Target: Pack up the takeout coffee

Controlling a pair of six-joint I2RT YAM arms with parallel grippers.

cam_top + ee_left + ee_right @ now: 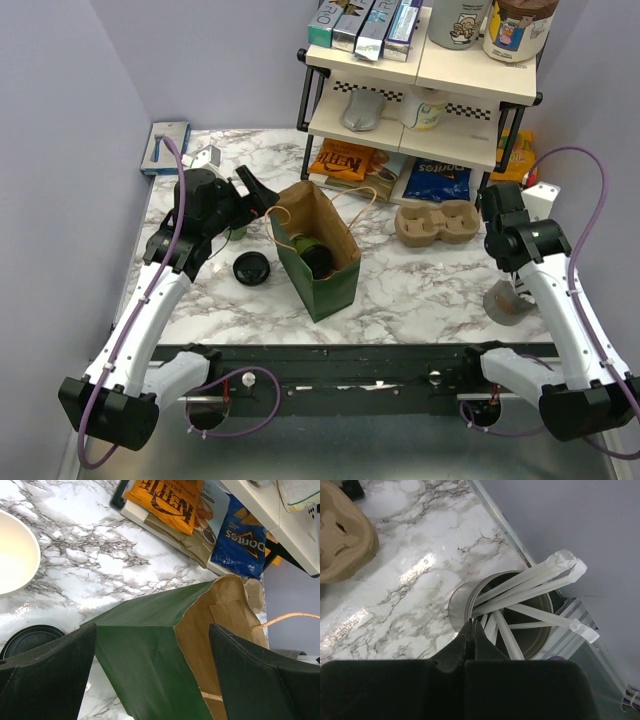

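Open paper cup (15, 555), beside lid (30, 637): is light, crushable, wants gentle mid-wall grip; left gripper (152, 627) fingers apart, right gripper (470, 635) fingers together.

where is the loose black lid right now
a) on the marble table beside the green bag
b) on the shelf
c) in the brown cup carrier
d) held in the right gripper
a, the top view shows the black lid lying flat on the marble table, just left of the green bag, with no gripper on it.
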